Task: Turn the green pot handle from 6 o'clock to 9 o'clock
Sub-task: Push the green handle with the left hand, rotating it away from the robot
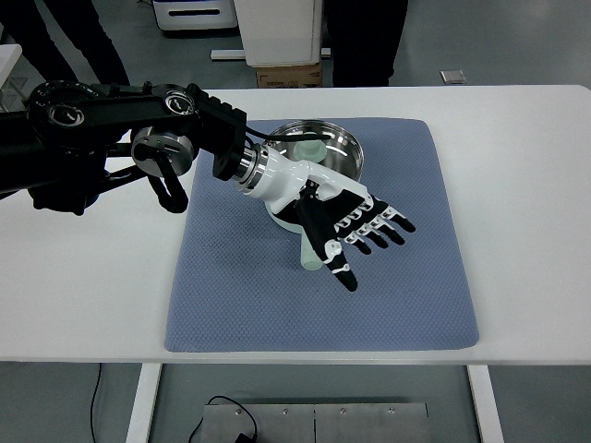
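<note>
Left hand sits over the blue mat, arm coming in from the picture's left edge across the white table. Fingers are spread and relaxed, extended flat, nothing gripped. Thumb points toward the near table edge.

Green pot is directly behind the wrist, on the far part of the mat. Metal lid with a pale green knob is on it. The wrist and palm cover the pot's near side. Pot handle sticks out from under the palm toward the near edge, roughly 6 o'clock, lying just beside the thumb. Can't tell if thumb and handle touch.

Right hand isn't in view.

Beyond the table: a cardboard box on the floor and a person's legs behind the arm.
</note>
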{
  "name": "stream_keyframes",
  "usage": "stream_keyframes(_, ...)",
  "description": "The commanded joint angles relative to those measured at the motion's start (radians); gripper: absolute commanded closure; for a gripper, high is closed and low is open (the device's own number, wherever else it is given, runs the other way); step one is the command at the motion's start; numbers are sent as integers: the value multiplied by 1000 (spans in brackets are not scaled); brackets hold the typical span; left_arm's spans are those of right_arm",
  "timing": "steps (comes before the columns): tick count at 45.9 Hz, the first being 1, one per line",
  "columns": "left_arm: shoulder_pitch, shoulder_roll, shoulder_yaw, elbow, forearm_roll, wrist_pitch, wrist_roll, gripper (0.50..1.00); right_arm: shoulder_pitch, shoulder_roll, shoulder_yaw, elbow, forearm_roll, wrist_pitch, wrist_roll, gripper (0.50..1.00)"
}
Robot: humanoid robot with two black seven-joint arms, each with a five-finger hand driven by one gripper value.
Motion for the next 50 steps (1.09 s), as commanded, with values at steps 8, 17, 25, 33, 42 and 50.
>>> stream_keyframes(8, -4, 18, 38, 2, 84, 0, -1, 500, 0, 0, 0, 0, 0, 0, 0, 500)
stream_keyframes(17, -7, 19, 51, 5, 104, 0, -6, 500, 0, 0, 0, 0, 0, 0, 0, 500)
stream_keyframes(25, -20, 19, 93, 3, 138, 0, -5, 500, 0, 0, 0, 0, 0, 0, 0, 500)
stream_keyframes(33, -43, 22, 138, 5, 162, 0, 0, 500, 0, 0, 0, 0, 0, 0, 0, 500)
stream_keyframes(42, -52, 24, 162, 8, 196, 0, 0, 500, 0, 0, 0, 0, 0, 0, 0, 500)
stream_keyframes(50, -69, 41, 187, 8, 233, 0, 12, 500, 0, 0, 0, 0, 0, 0, 0, 500)
